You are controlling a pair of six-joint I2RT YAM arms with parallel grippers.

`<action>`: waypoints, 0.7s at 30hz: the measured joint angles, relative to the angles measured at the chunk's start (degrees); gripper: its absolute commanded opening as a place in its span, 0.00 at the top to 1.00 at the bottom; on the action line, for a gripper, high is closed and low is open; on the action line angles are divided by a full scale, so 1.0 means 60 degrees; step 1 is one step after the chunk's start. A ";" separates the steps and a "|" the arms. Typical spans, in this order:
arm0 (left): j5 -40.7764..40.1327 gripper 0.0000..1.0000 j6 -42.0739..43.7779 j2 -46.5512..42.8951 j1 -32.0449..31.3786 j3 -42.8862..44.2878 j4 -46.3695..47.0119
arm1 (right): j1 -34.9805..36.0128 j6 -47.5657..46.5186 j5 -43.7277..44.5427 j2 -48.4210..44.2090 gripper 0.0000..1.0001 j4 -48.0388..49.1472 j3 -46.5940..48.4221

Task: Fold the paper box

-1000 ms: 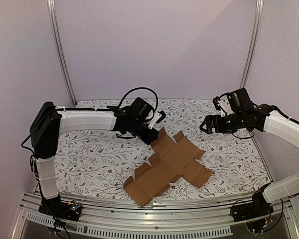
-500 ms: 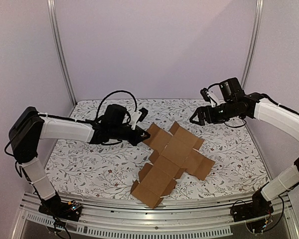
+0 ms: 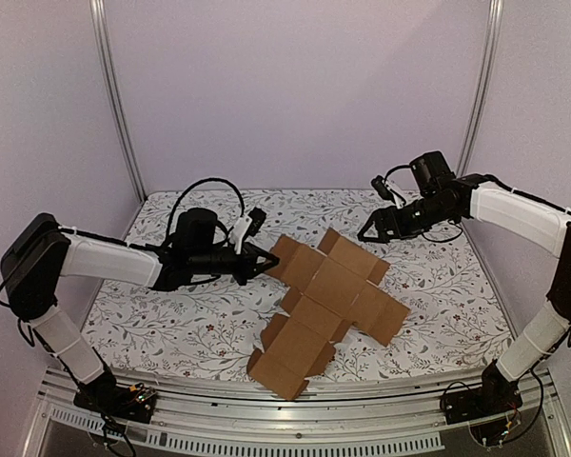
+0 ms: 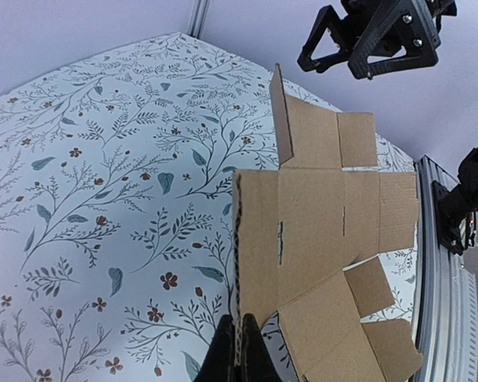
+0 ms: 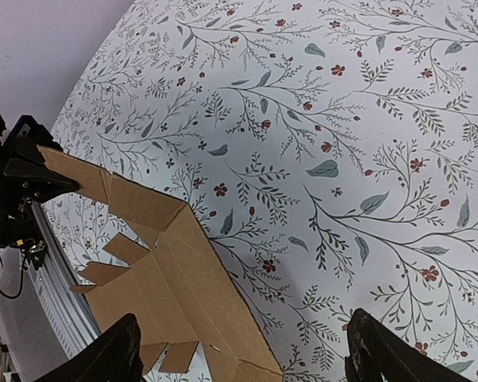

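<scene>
One paper box is seen as an unfolded, cross-shaped sheet of plain brown cardboard with notched flaps, some tilted up, laid in the middle of the floral surface. Its left edge is pinched by the clenched left hand. The right hand is spread wide, clear of the sheet.
</scene>
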 measured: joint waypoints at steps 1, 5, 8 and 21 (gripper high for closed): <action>0.0007 1.00 -0.0011 -0.0146 0.0025 -0.0197 0.0171 | -0.0015 -0.0084 -0.0175 0.0033 0.15 -0.0087 0.0018; 0.0102 1.00 -0.0076 -0.0390 0.0193 -0.0619 0.0678 | -0.0011 -0.0444 -0.0780 0.0244 0.19 -0.0270 0.0138; 0.0251 1.00 -0.0149 -0.0423 0.0324 -0.0761 0.0925 | -0.0011 -0.0678 -0.1169 0.0401 0.26 -0.0397 0.0138; 0.0812 1.00 -0.0306 -0.0477 0.0382 -0.0841 0.1297 | 0.0000 -0.1541 -0.2080 0.1086 0.60 -0.1395 0.1188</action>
